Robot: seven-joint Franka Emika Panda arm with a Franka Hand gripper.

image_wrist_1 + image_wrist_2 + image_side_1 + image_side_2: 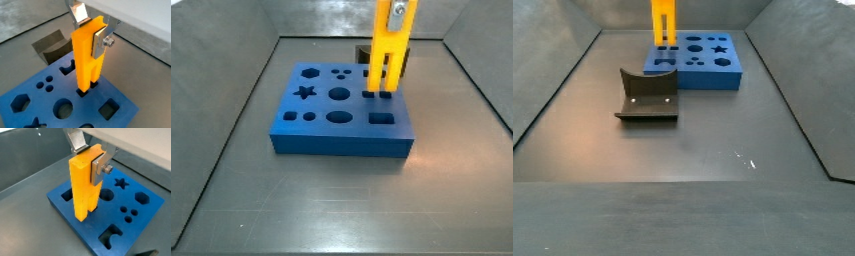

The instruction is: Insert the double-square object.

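The double-square object (87,52) is a long yellow-orange bar held upright in my gripper (91,27). The gripper is shut on its top end, one silver finger (101,41) on each side. It shows the same way in the other wrist view (85,183). Its two square prongs point down and their tips hover just above two small square holes (83,93) in the blue block (40,100), not yet inside them. In both side views the bar (389,50) (664,22) hangs just above the block (338,120) (700,60), with the gripper (396,8) at the top edge.
A dark grey curved piece (647,95) (50,47) lies on the grey floor beside the block. The block has several other shaped holes, among them a star (305,92) and circles. Sloping grey walls (553,90) enclose the floor.
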